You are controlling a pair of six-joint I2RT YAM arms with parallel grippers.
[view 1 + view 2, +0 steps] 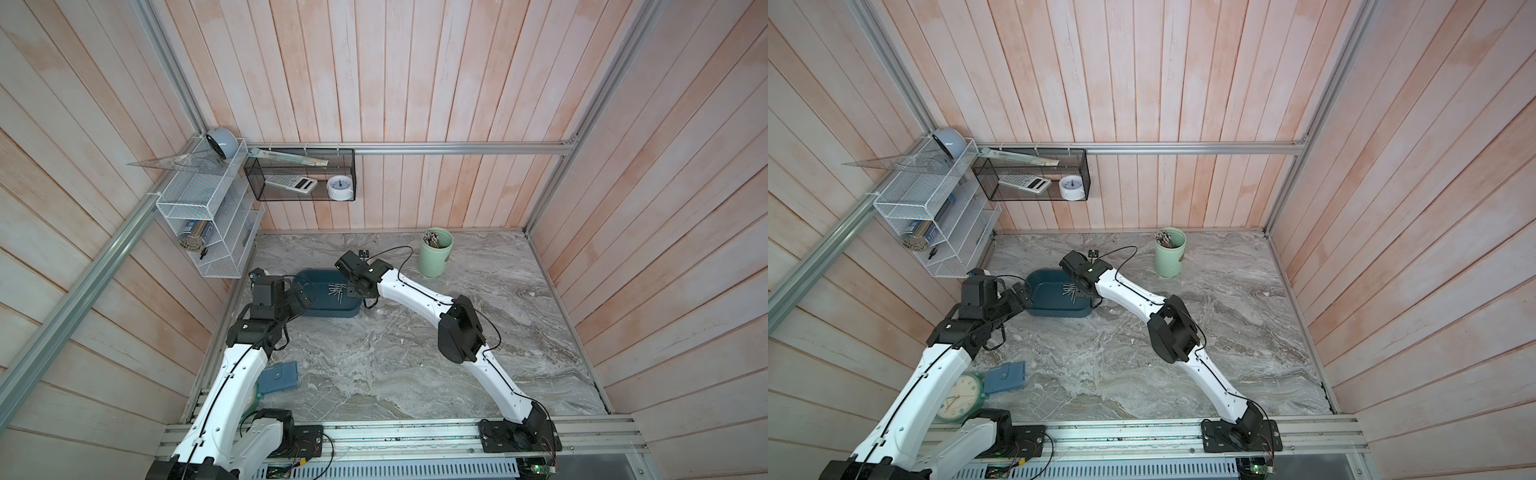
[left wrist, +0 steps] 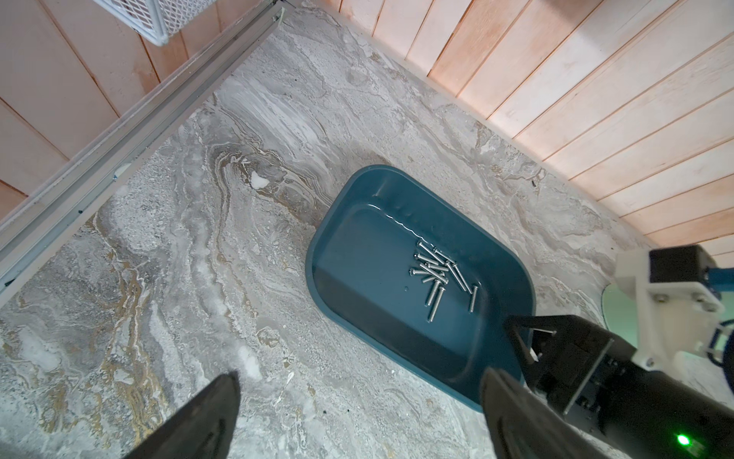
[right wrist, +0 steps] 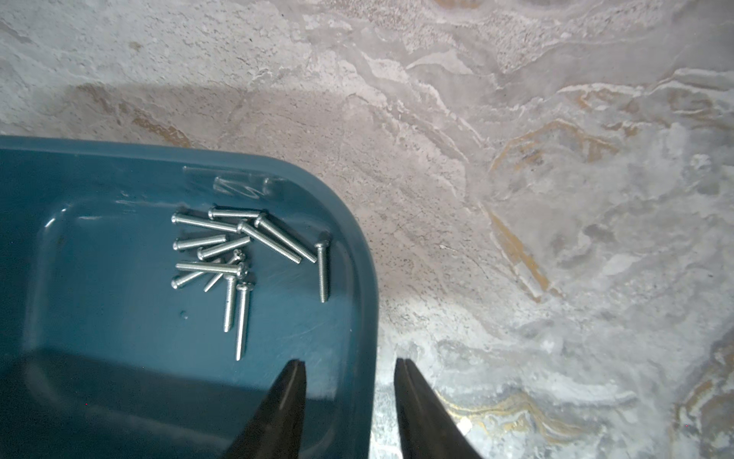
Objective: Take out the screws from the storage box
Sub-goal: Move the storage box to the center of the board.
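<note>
The storage box (image 1: 320, 286) (image 1: 1046, 291) is a shallow dark teal tray at the back left of the marble table. Several small silver screws (image 1: 336, 289) (image 1: 1069, 289) (image 2: 437, 274) (image 3: 238, 254) lie in a loose heap at one end of its floor (image 3: 99, 258). My right gripper (image 3: 348, 361) (image 1: 353, 291) straddles the tray's end wall near that heap: one finger is inside, one outside, with a gap on each side of the wall. My left gripper (image 2: 361, 373) (image 1: 303, 299) is wide open over the table beside the tray's (image 2: 357, 258) other end, holding nothing.
A pale green cup (image 1: 434, 253) of long sticks stands at the back right of the tray. A blue wallet (image 1: 278, 376) and a green clock (image 1: 959, 397) lie near the left arm's base. A white wire rack (image 1: 199, 232) and a black mesh basket (image 1: 299, 174) hang on the walls.
</note>
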